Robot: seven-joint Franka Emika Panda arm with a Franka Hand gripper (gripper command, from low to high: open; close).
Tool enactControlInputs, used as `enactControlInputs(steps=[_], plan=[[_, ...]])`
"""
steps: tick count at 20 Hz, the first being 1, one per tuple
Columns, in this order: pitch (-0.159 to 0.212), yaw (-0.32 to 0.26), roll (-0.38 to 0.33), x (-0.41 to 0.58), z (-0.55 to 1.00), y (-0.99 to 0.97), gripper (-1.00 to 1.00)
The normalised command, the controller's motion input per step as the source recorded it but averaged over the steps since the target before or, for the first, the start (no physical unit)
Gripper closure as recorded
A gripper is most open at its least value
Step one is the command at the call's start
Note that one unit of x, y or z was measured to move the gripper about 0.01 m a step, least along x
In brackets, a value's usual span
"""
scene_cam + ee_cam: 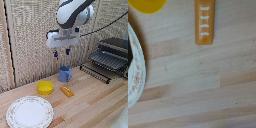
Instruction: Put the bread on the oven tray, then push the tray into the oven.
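Fingers of the small white clamp (61, 51) hang spread and empty, high above the wooden table (95, 100). Below lies the small orange-brown oblong bread (67, 91), just beside the round yellow bowl (45, 88), near the blue mug (65, 74). I'd descend centred, jaws across its narrow width, closing gently. No readable writing anywhere.
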Motion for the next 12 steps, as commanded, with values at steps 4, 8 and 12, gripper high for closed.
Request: enactControlInputs(steps=[4,8,12], plan=[[0.025,-0.035,0.001,-0.413,-0.36,-0.07,-1.00],[0.002,-0.001,-0.011,-0.416,-0.36,0.05,-1.00],[0.000,0.009,-0.045,-0.245,-0.38,0.12,-1.00]])
